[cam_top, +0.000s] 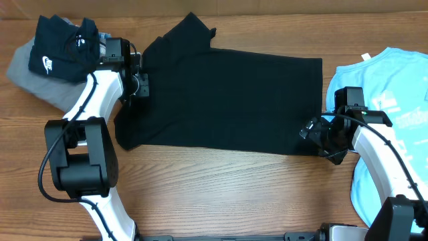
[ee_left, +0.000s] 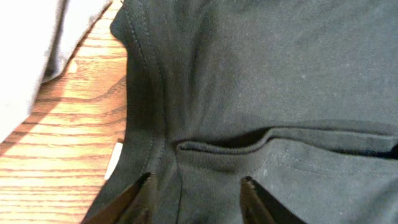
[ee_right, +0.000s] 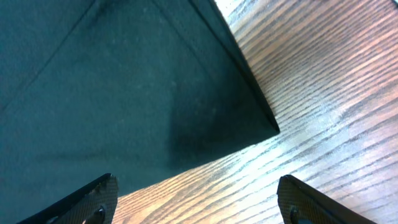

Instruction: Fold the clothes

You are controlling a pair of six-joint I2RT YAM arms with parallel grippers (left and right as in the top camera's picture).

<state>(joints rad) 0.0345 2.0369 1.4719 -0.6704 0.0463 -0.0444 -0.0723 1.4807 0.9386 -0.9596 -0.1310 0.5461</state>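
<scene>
At the far left of the desk [cam_top: 221, 181], a smaller black garment [cam_top: 53, 50] with a white logo is lying on a grey garment [cam_top: 20, 70], both apart from the job. Just right of them, the left fingers [cam_top: 140, 84] are hovering over the collar end of the black T-shirt [cam_top: 227, 100]. In the left wrist view the left fingers [ee_left: 127, 202] are standing parted with the neck seam lying loose between them, so they are gripping nothing. A small white neck label [ee_left: 114, 160] is peeking out beside them.

The T-shirt is lying flat across the middle of the desk, its long axis running left to right, collar to the left and hem to the right. It is looking plain, matte and nearly rectangular, with 1 sleeve [cam_top: 194, 30] sticking out along the far edge.

At the hem end, the right fingers [cam_top: 314, 130] are hanging spread wide and empty over the near right corner [ee_right: 270, 124]. The cloth is lying ahead of them and bare wood between them. Each arm is therefore nearest its own end, which suits an end-to-end fold. A light blue garment [cam_top: 394, 100] is lying at the far right.
</scene>
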